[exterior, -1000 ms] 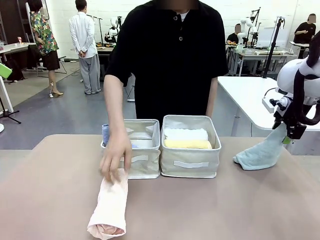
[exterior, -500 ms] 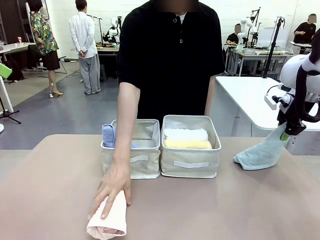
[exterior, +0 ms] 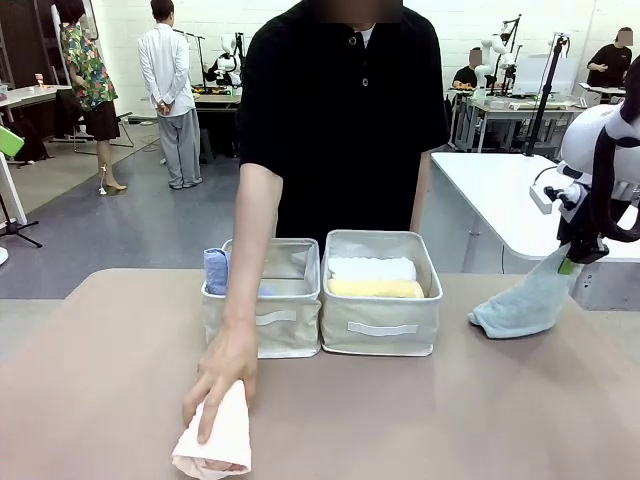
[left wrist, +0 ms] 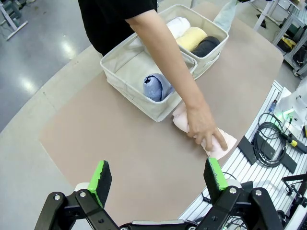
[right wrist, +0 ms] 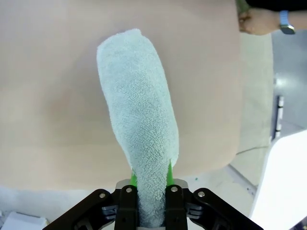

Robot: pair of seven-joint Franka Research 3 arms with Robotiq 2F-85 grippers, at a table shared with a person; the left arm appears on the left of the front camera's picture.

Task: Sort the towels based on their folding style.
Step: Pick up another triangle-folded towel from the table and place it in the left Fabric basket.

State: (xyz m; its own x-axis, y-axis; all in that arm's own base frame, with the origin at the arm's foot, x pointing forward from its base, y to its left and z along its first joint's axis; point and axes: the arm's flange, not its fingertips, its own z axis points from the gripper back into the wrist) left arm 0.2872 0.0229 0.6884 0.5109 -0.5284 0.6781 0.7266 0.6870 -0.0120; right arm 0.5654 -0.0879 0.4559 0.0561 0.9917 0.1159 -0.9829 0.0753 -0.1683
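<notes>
Person's hand slid nearer along pink rolled towel (exterior: pixel 228 447); right hand (right wrist: pixel 150 179) clamps fluffy terry cone (right wrist: pixel 139 105), left hand (left wrist: pixel 158 175) apart

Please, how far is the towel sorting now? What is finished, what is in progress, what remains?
Done: the white towel, yellow towel and dark grey towel lie rolled in the right basket; a blue towel sits in the left basket. In hand: the right end effector is shut on the light blue towel, whose lower end rests on the table. Left: the pink towel, on the table under the person's hand.

Left basket (exterior: pixel 290 335) beside right basket (exterior: pixel 380 330), rolled towel (exterior: pixel 225 452) before left
</notes>
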